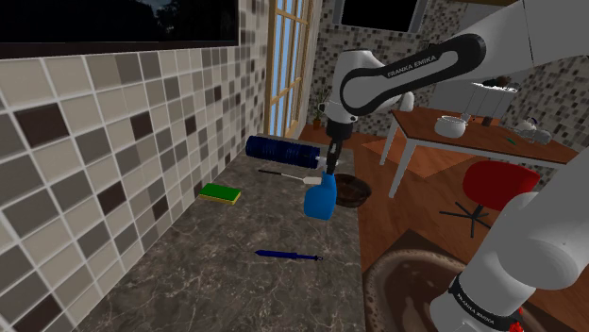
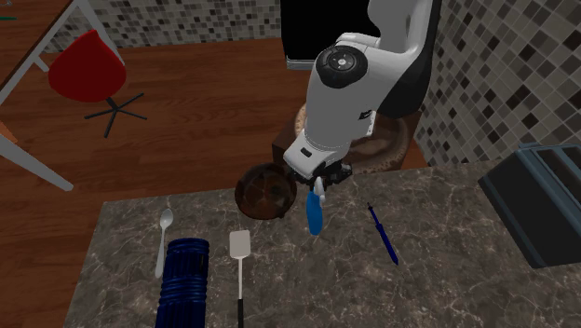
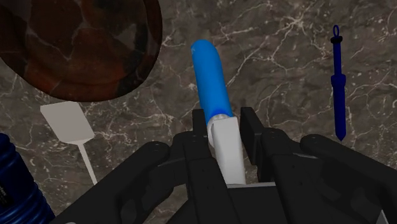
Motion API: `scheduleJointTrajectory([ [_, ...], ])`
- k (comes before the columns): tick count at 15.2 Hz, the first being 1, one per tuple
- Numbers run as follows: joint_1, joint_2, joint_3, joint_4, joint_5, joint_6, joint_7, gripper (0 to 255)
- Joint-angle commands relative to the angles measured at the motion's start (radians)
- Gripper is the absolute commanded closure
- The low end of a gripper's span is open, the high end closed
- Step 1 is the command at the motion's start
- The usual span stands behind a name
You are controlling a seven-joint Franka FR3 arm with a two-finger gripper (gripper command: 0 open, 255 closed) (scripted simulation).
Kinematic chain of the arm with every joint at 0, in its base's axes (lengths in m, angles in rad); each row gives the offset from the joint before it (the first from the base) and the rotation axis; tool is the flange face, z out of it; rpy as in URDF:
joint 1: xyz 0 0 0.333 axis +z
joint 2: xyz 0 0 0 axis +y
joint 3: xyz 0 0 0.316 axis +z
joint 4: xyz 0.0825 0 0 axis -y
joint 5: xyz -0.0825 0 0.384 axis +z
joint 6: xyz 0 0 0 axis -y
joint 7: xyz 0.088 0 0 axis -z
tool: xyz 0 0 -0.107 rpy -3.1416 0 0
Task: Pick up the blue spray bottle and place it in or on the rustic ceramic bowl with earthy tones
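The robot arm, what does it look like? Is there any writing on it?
The arm is built from smooth, rounded white shells, with dark bands at the joints. White lettering on one dark band reads FRANKA EMIKA. At its end is an all-black claw with two blocky fingers. No loose cables can be seen.

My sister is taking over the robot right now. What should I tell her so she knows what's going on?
Gripper: shut on the blue spray bottle, fingers clasping its white head.
Bottle: upright under the gripper, just beside the dark brown bowl, not in it. I cannot tell if it is off the counter.
Bowl: at the counter's edge, nothing in it.
Done: the grab.
Left: carry the bottle over the bowl, lower it in, open the fingers.
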Motion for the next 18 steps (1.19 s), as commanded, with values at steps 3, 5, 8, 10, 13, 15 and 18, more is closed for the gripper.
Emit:
scheduleJointTrajectory([
  [3,0.0,0.0,0.0,0.0,0.0,0.0,0.0,255],
  [5,0.0,0.0,0.0,0.0,0.0,0.0,0.0,255],
  [8,0.0,-0.011,0.0,0.017,0.0,-0.028,0.0,255],
  [10,0.0,-0.021,-0.001,0.035,0.0,-0.056,0.0,255],
  [13,0.0,-0.034,-0.001,0.063,0.001,-0.097,-0.001,255],
  [15,0.0,-0.042,-0.001,0.083,0.001,-0.125,-0.001,255],
  [18,0.0,-0.051,-0.001,0.114,0.001,-0.166,-0.001,255],
])
